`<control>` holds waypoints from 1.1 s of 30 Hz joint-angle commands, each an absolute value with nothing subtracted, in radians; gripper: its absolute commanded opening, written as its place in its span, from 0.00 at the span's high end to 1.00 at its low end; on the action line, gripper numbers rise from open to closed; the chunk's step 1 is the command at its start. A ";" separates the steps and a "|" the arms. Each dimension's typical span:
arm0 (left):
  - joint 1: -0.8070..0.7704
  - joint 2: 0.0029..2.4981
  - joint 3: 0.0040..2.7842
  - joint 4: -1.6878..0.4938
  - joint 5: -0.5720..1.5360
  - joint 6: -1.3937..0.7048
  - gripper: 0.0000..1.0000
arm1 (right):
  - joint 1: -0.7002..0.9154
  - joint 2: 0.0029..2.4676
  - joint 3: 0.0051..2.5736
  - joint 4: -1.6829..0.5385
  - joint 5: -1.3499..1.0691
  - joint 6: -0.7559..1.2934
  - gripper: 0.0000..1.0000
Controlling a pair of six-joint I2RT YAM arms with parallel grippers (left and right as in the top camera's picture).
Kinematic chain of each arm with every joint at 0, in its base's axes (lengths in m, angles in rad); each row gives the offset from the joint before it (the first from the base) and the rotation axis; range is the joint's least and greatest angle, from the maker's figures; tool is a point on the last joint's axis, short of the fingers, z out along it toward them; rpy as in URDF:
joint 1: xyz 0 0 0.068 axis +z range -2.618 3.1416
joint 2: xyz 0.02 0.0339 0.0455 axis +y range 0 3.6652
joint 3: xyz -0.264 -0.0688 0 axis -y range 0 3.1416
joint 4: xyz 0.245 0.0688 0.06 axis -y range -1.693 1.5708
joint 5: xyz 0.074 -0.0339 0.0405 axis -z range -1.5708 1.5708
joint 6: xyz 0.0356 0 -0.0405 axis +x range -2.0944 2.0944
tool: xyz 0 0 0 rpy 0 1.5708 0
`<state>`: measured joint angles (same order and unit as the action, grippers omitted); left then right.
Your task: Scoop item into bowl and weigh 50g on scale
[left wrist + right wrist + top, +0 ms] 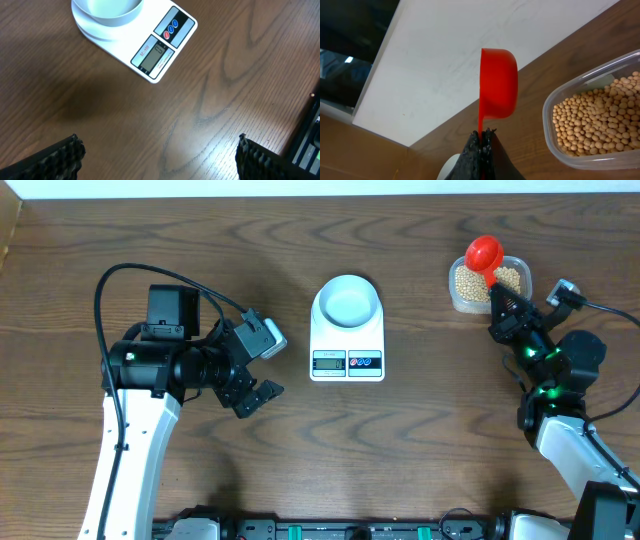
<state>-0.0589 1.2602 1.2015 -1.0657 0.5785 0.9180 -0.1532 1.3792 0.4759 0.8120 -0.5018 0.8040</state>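
Note:
The white bowl [347, 302] stands empty on the white scale [347, 345] at the table's middle; both show in the left wrist view, bowl [107, 10] and scale [160, 47]. Tan-yellow beans [474, 284] fill a clear plastic tub [455, 300] at the far right, also in the right wrist view [592, 125]. My right gripper [498, 297] is shut on the handle of a red scoop [484, 252], held above the tub's left part; the scoop [497, 82] looks turned on its side. My left gripper [262, 370] is open and empty, left of the scale.
The clear tub [555, 145] stands near the table's far right edge, by a white wall [470, 30]. Cables run from both arms. Bare wood lies between my left gripper and the scale.

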 commanded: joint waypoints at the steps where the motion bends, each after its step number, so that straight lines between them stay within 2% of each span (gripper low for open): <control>1: -0.054 1.254 1.229 -1.058 0.619 0.930 0.01 | -0.148 1.380 0.487 0.815 -0.510 0.807 0.99; 30: -0.054 1.254 1.229 -1.042 0.618 0.893 0.01 | -0.148 1.380 0.487 0.814 -0.535 0.783 0.99; 33: -0.054 1.254 1.229 -1.042 0.617 0.893 0.01 | -0.148 1.380 0.487 0.815 -0.568 0.729 0.99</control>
